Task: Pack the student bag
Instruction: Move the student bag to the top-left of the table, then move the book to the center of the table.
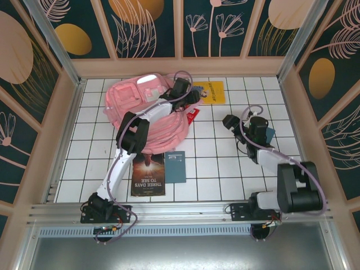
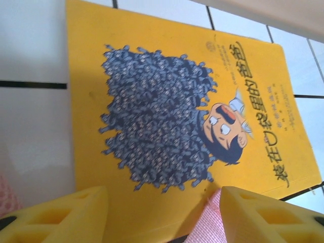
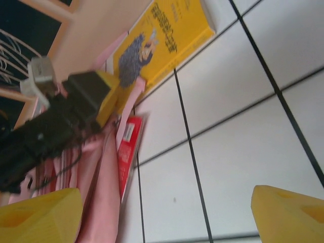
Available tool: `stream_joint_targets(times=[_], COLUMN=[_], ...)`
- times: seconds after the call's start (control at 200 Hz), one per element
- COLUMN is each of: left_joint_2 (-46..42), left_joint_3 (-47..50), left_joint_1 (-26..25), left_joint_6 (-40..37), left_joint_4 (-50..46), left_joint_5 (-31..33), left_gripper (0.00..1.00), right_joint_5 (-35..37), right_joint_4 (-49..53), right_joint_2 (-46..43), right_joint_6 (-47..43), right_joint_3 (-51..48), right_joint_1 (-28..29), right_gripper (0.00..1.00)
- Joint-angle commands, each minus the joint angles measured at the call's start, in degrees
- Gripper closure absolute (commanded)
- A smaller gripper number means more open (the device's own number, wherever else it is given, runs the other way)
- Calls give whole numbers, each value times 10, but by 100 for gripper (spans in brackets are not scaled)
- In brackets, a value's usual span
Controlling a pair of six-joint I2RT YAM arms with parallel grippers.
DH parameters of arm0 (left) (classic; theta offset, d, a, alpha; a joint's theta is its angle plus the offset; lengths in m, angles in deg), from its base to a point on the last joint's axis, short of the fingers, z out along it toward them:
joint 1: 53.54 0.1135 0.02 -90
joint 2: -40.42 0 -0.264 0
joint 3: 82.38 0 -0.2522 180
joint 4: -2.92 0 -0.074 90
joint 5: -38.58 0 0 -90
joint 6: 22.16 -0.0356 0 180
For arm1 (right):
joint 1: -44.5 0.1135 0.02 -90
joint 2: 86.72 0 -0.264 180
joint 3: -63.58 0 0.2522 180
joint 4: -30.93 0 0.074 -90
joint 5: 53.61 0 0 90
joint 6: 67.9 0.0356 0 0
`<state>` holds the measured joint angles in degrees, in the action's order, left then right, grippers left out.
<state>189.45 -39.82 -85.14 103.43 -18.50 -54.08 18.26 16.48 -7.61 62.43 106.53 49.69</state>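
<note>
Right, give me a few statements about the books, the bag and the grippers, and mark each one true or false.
1. The yellow book lies on the tiles beside the student bag, not inside it. True.
2. The right gripper is shut on a red book. False: it is open over bare tiles with nothing between its fingers.
3. The dark book and the blue book lie side by side, nearer the arm bases than the bag. True.
4. The left gripper hovers over the blue book. False: it is over the yellow book, reaching across the bag.
</note>
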Motion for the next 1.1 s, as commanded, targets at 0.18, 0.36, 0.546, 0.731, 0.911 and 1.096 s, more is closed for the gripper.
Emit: stream_joint_targets(times=[0.18,0.36,0.546,0.731,0.911,1.096], left_joint_2=[-44,4,30,65,67,69], left_joint_3=[65,-16,-49,-89,-75,-72], left_joint_1=[3,4,7,7,7,6], left_joint_6=[27,27,18,18,18,9], left_joint_4=[-37,-110,-111,-127,-123,-118], left_joint_5=[94,124,86,47,25,5], left_gripper=[38,38,38,40,40,40], right_joint_5=[6,-1,-12,-41,-67,-86], right_joint_4=[-79,-63,-52,-50,-23,-4], right_joint_2=[175,262,326,384,434,475], right_joint_6=[-13,-25,-31,-24,-24,-18], right_joint_3=[132,216,278,324,385,436], right_joint_1=[-13,-22,-32,-37,-38,-37], right_gripper=[13,15,15,15,15,15])
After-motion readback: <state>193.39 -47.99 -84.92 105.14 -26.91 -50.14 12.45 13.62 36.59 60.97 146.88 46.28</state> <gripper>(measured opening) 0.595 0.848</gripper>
